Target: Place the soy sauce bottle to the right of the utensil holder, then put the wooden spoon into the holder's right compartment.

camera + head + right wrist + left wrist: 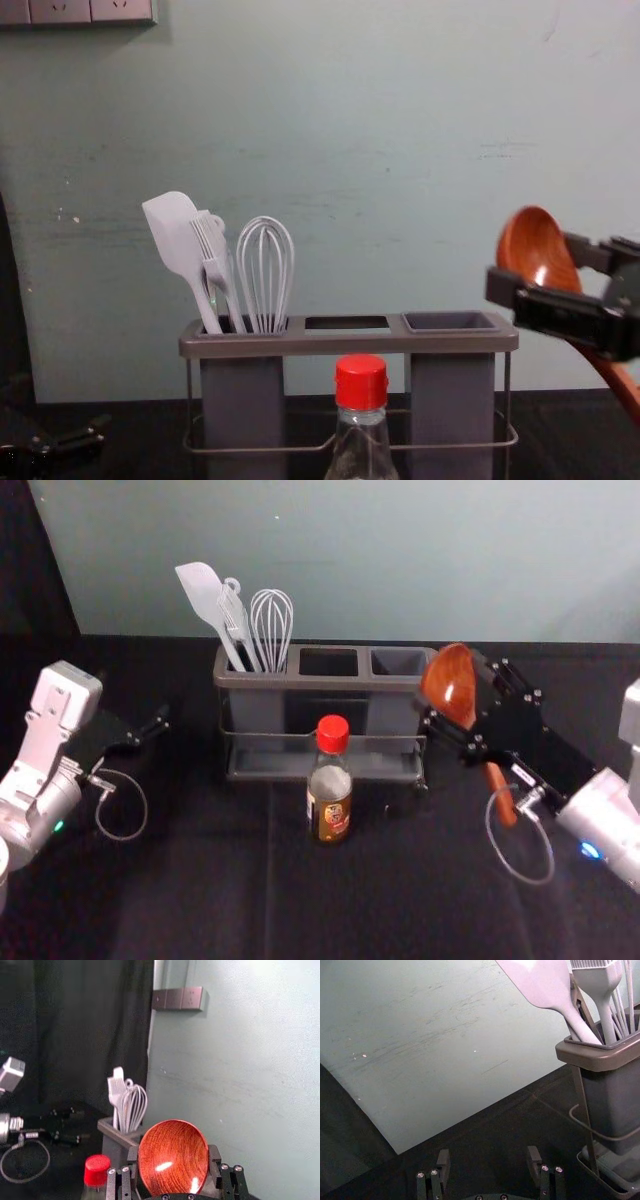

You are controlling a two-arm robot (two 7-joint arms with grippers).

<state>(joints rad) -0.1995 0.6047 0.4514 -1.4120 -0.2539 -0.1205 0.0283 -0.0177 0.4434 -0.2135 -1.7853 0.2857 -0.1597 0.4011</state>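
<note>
- Above the desk (210, 900), at the right end of the holder, the wooden spoon (452, 685) is raised clear of the cloth, bowl up and handle slanting down towards the near right. It is reddish brown and glossy, with dark grain and bright highlights on the round bowl.
- Around that bowl, the right gripper (450, 688) has its fingers set on both sides, holding the spoon.
- Over the left side of the desk, the left gripper (134, 700) stands wide, nothing between its fingers, well apart from the holder.
- Before the holder's long front side, right of its midpoint, the soy sauce bottle (330, 805) stands upright on the desk. It has a red cap, a clear neck and a brown and yellow label with a red mark.
- Towards the desk's far edge sits the utensil holder (325, 682), grey-brown, with a wire rail round it.
- Counted: one spoon, one bottle, one holder with three compartments in a row. Its left compartment carries one white spatula (175, 235), one brush (208, 240) and one whisk (265, 270); whether the small loop behind them belongs to a fourth tool, I cannot tell.
</note>
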